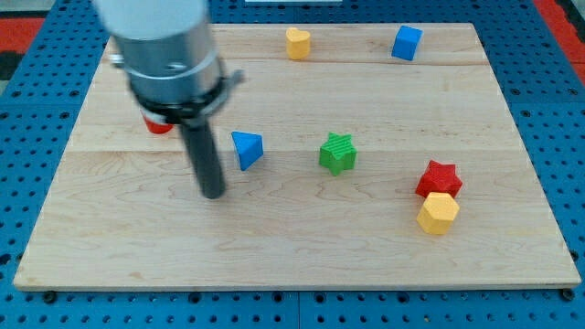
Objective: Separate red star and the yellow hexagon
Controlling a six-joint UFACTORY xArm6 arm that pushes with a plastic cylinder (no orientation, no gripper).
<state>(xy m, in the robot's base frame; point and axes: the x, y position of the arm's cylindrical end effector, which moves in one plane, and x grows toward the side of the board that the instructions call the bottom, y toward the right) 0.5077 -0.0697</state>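
The wooden board (292,247) carries a red star (440,177) touching a yellow hexagon (438,214), and scattered blocks.

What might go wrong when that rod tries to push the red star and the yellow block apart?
The red star and yellow hexagon touch, so a push on one may drag both along. The hexagon sits nearest the board's bottom edge; a push downward could send it off. My tip is far to the view's left, and the blue triangle and green star lie near a straight path.

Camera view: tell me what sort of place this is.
Probably a robotics lab test bench. A wooden board lies on blue perforated panel, small coloured blocks such as the red star and yellow hexagon are scattered across it, and my tip rests on the board.
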